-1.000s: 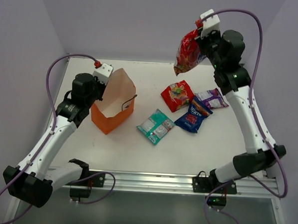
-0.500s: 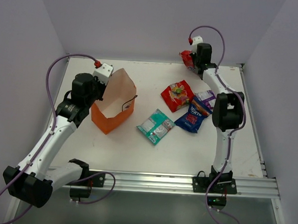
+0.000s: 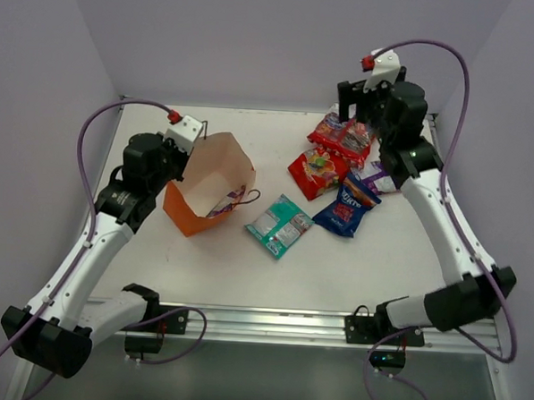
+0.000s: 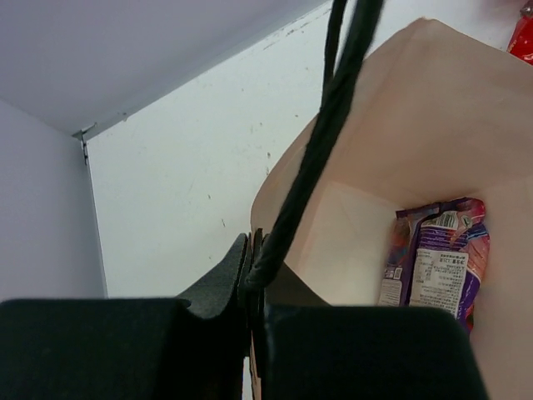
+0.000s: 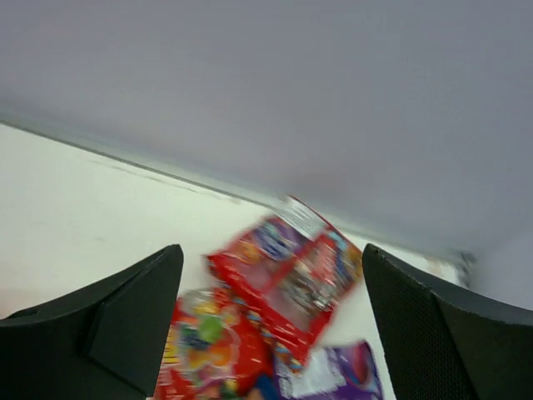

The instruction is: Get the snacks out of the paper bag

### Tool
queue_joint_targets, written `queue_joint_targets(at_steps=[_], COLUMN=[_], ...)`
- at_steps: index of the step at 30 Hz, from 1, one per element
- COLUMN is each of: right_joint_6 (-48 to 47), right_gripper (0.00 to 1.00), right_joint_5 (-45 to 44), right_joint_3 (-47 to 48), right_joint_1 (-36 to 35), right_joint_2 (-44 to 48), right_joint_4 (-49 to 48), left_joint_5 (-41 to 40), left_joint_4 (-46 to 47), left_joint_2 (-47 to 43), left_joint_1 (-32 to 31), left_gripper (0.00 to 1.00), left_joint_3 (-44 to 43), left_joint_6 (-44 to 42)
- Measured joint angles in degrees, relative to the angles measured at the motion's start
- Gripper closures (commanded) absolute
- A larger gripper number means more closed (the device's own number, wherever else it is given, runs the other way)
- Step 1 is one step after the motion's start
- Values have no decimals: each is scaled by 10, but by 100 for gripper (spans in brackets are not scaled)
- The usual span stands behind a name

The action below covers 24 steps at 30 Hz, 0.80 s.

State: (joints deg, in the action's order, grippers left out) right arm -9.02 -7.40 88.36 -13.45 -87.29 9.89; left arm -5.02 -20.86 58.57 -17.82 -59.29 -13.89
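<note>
orange paper bag (image 3: 190, 216) stands left on the table (image 3: 245, 279), your left hand (image 4: 252, 279) clamped tight on its rim with a purple snack (image 4: 437, 267) inside, while your right hand (image 3: 357, 106) gapes wide, holding nothing, over a red snack (image 3: 342, 132) beside the other snacks (image 3: 347, 204).

Bag (image 3: 193, 216): orange matt paper, paler inside, creased; handle (image 4: 329, 108) of thin dark twisted cord.
Snacks (image 3: 318, 171): glossy crinkled foil in red, blue, purple and teal-white; purple packet (image 4: 437, 262) inside the bag equally shiny.
Table (image 3: 335, 266): white, matt, smooth, lightly scuffed.
Rail (image 3: 269, 324): brushed metal.
Arms (image 3: 440, 223): smooth white plastic shells, matt black joints.
</note>
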Motion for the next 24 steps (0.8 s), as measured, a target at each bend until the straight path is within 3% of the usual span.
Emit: queue_joint_targets(at_steps=[4,10,18,24], right_joint_6=[-26,-82,-122,-124], right_gripper=[9,10,13,16], right_joint_5=[64,168,189,176], right_joint_3=[-26,-69,-145,-188], right_joint_1=[-155,-336,-446,-489], right_joint_2=[121,128,10,-39], right_joint_4=[-1,-7,-14,-30], left_joint_5=[21,58,103,150], left_joint_4=[7,21,38,49], left_joint_2=[-16,-21,-39,-82], left_joint_1=[0,0,0,0], left_gripper=[100,100,100,100], left_joint_3=[10,10,30,78], left_joint_6=[-28,-65,-94,-99])
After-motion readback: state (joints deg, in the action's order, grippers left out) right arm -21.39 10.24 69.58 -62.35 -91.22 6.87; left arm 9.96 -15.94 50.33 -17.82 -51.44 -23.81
